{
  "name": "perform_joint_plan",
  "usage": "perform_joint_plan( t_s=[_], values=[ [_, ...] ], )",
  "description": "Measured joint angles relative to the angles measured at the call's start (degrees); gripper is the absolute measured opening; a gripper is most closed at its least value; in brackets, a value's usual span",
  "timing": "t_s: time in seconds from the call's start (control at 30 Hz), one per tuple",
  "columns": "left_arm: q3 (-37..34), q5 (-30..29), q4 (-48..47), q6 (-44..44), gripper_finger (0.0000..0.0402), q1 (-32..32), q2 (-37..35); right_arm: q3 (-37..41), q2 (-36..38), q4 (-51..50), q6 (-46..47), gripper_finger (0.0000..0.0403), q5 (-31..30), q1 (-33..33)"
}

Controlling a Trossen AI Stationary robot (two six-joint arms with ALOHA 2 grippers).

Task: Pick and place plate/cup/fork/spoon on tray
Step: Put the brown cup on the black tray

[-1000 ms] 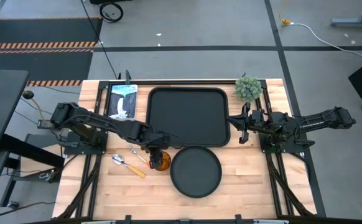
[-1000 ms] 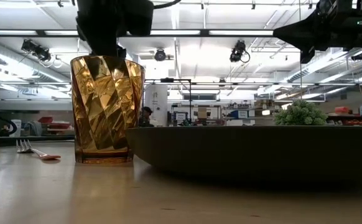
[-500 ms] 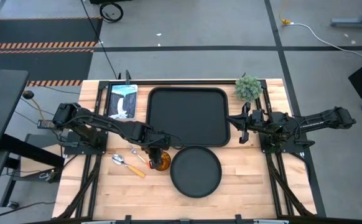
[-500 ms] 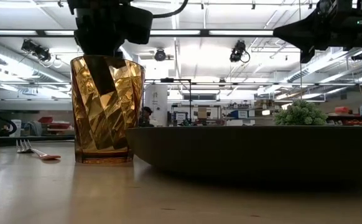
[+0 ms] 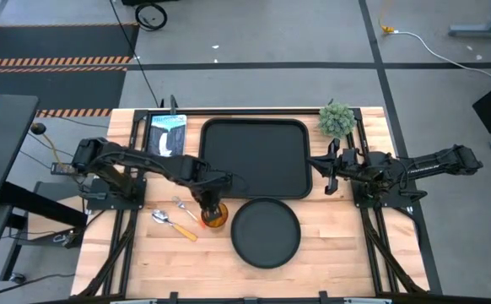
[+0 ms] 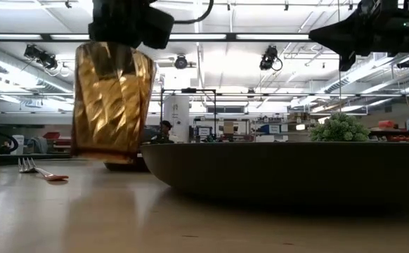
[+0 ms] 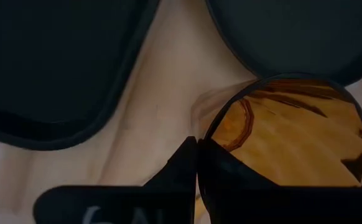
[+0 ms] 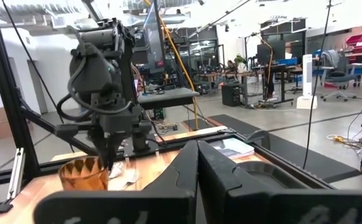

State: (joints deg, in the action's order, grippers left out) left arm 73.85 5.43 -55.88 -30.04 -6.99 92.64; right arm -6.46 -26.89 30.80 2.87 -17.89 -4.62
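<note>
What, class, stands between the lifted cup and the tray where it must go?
Nothing visible does. The left tool holds the cup clear of the table, and the tray lies empty just beyond it; the plate sits off to one side.

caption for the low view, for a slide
Left gripper lifts the amber-orange translucent tumbler clear of the wooden table, beside the round black plate.

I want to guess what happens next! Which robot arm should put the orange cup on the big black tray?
The left. Its gripper already holds the cup lifted off the table, right beside the tray. The right gripper waits at the tray's other side, holding nothing.
</note>
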Motion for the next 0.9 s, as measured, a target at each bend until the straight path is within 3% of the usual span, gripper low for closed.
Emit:
perform_joint_plan(
  t_s=[0.3,0.53,0.9],
  values=[
    [6.7,-3.5,-2.3,7.6,0.0015,6.6,-0.1,0.0,0.0,0.0,3.6,0.0016,0.0,0.0],
    [6.8,-3.2,2.7,12.6,0.0015,14.2,0.9,0.0,0.0,0.1,3.5,0.0016,-0.6,0.0],
    [6.8,-3.3,15.1,19.0,0.0015,19.8,5.6,0.0,0.0,0.6,3.6,0.001,-3.6,0.0]
  ],
)
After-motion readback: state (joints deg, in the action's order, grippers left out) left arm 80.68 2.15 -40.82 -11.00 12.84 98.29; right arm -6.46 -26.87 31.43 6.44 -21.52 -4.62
